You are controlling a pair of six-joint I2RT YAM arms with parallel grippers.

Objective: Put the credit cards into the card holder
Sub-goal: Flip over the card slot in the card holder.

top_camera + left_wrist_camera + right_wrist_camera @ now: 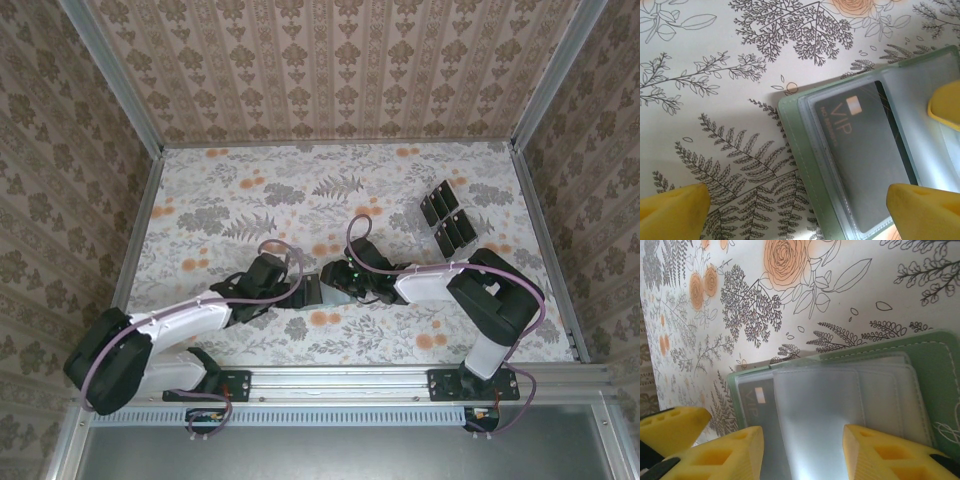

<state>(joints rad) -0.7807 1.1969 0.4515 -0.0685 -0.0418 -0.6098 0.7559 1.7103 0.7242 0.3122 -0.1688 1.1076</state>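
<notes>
Yellow left pincer gapes wide over card holder, right pincer half-open

Top external: fixed high above and behind the arm bases, tilted down at the floral desk. Bases sit along the lower edge; whole desk in frame, seen from far.

Left wrist: steep downward look, very near the desk; left hand at the bottom edge.

Right wrist: equally near; right hand at the bottom edge.

Shared by all three: card holder, frame centre from above, right half in both wrist views.
</notes>
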